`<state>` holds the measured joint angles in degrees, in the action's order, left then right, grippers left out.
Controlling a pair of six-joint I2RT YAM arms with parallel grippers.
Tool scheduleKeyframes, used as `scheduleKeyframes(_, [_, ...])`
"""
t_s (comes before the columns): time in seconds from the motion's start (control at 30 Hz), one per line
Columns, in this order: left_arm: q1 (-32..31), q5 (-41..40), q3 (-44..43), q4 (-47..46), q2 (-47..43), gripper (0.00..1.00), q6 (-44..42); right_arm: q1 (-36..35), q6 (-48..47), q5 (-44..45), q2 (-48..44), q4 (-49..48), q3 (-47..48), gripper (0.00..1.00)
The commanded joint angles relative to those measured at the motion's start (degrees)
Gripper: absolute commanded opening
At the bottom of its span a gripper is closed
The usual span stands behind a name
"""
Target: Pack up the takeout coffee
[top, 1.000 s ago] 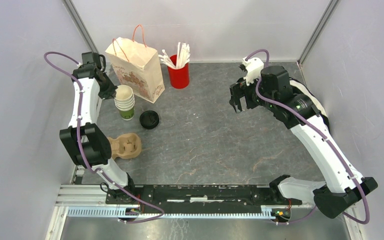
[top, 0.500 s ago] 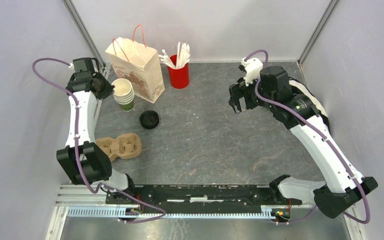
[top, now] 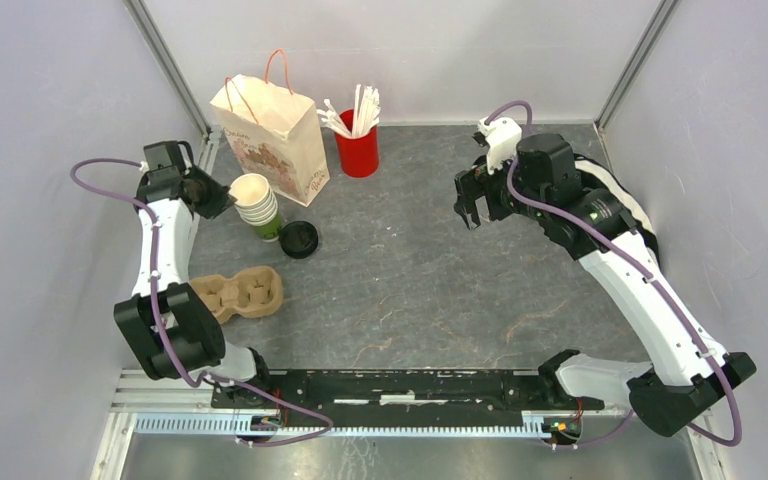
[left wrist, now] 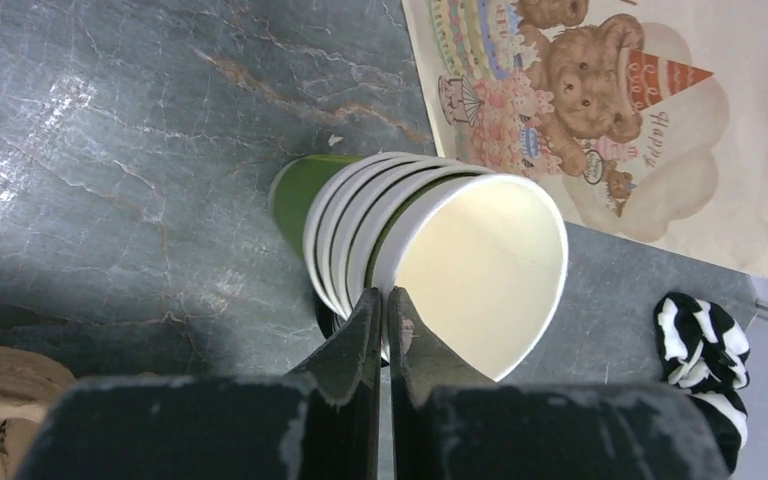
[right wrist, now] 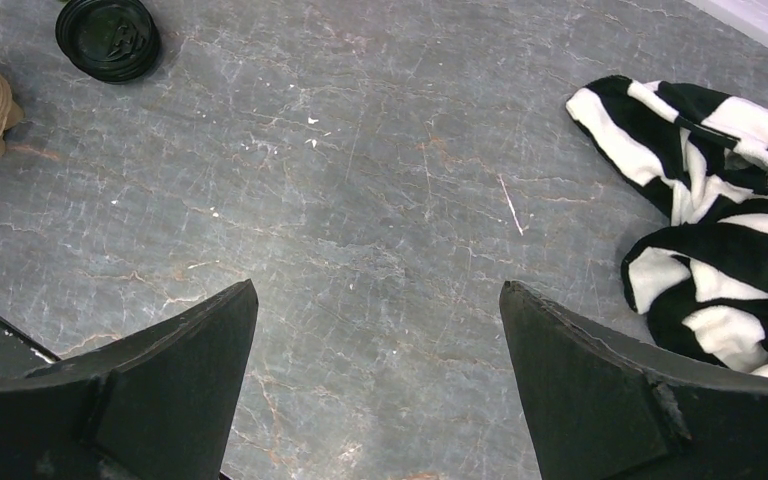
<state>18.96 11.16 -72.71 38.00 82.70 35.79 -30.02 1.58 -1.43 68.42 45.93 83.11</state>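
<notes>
Grey marbled bench (top: pixel 410 290), pale walls (top: pixel 460 50) around; upper left, the left gripper (left wrist: pixel 382 294) clamps the tilted cup stack (top: pixel 260 210) by its top rim; upper right, the right gripper (right wrist: pixel 377 290) gapes wide.

Occlusions and crops, all three views

Top: striped cloth (top: pixel 641 215) sits mostly behind the right arm (top: pixel 625 270); left tool (top: pixel 228 197) tips are lost against the cup stack (top: pixel 260 208). Left wrist: tool fingers (left wrist: pixel 355 345) cover the stack's near rim, black lid (right wrist: pixel 108 35) is almost wholly behind the stack, paper bag (left wrist: pixel 610 120) is cropped top and right, cup carrier (left wrist: pixel 0 395) is cropped at the corner. Right wrist: carrier cropped left, cloth cropped right.
</notes>
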Motion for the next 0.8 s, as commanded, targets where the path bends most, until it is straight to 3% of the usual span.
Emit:
scheduleKeyframes(0.0, [-2.2,-3.1,-6.8,-0.8,-2.9,0.02,2.0,-0.6,-0.6,0.3,0.0,-1.8,1.2,0.98])
scheduleKeyframes(0.03, [-2.0,-5.5,-6.5,0.3,-1.9,0.02,0.7,-0.6,-0.5,0.4,-0.3,-2.2,0.4,0.98])
scheduleKeyframes(0.1, [2.0,1.2,-5.8,3.3,1.8,0.02,0.3,-0.6,-0.2,-0.1,0.1,-2.6,0.0,0.98])
scheduleKeyframes(0.23, [1.1,-0.1,-2.4,-1.7,-1.8,0.02,2.4,-0.7,-0.3,-0.8,0.6,-2.6,1.4,0.98])
scheduleKeyframes(0.77, [0.9,0.3,-15.6,7.7,-2.8,0.02,2.4,-0.8,0.0,-1.6,0.7,-2.1,2.6,0.98])
